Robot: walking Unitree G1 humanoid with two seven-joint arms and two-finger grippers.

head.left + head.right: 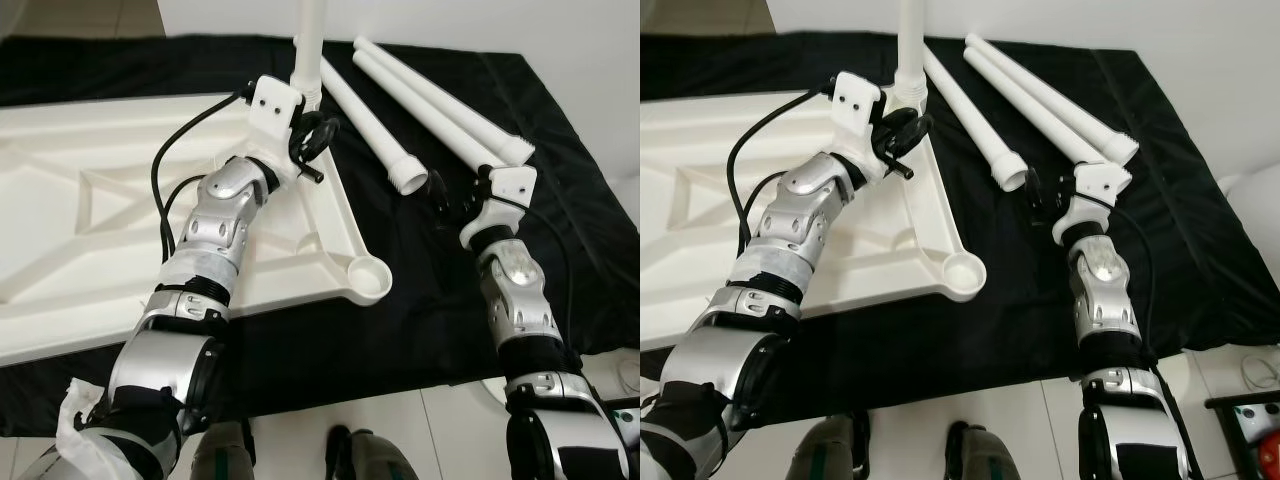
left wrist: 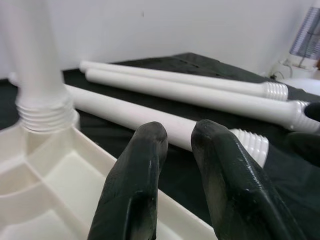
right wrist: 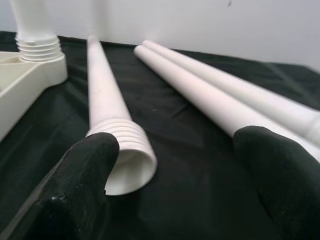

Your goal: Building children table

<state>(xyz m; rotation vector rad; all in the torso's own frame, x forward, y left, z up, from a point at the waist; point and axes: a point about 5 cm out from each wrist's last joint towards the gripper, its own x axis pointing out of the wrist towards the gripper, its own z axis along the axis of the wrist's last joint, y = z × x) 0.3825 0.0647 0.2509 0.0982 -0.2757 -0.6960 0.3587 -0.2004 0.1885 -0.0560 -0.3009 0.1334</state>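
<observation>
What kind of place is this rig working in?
Probably an indoor room at home, set up for assembly: a black cloth spread over a table on pale floor tiles against a white wall, with the upturned white tabletop and loose table legs laid out on it.

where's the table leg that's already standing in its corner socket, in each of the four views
Left eye view: standing leg, top centre, rising from the tabletop's far corner beside the left gripper.
Right eye view: top, left of centre.
Left wrist view: far left, thread showing at its base.
Right wrist view: top left corner.
Shared landmark: the nearest loose leg lying on the black cloth.
</observation>
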